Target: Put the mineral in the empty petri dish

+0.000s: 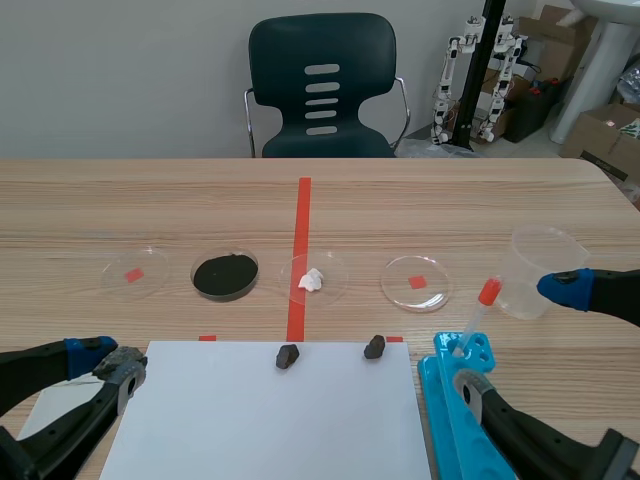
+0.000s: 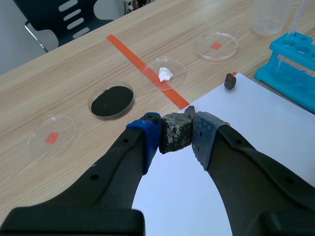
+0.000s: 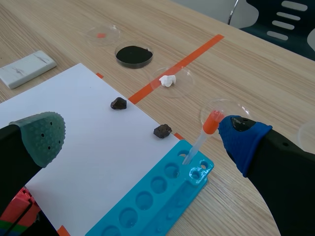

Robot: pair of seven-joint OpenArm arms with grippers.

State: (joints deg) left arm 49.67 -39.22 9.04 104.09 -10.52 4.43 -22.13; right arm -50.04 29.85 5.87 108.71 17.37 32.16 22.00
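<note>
Two black arms come in low at the near edge of the worktop (image 1: 450, 200). The left hand (image 2: 176, 129) is clamped on a rough grey-brown stone (image 2: 173, 137), pinched between its blue and grey pads above the left side of a white paper sheet (image 1: 260, 420). The right hand (image 3: 141, 132) is spread wide with nothing between its fingers, one pad near the sheet's right edge and the other out past a blue tube rack (image 3: 147, 206).

That rack lies just beside the sheet's right edge. A dropper (image 1: 480, 310) with an orange bulb stands tilted in one of its far holes. A flat white block (image 3: 27, 69) lies on the worktop beside the sheet, on the left arm's side.

Two smaller dark stones rest at the sheet's far edge, the left one (image 1: 287, 356) close to the red tape line (image 1: 300, 240) and the right one (image 1: 374, 347) well apart from it.

Beyond the sheet, four clear round dishes sit in a row across the worktop. The leftmost dish (image 1: 135, 273) has nothing in it and shows only a red mark through its base. Next comes a dish of black powder (image 1: 225, 275), then a dish with a white lump (image 1: 314, 279) lying over the tape line. The rightmost dish (image 1: 416, 282) is likewise bare over a red mark. A clear plastic cup (image 1: 540, 270) stands near that dish, further right.

Past the worktop's far edge stands a dark chair (image 1: 322, 85).
</note>
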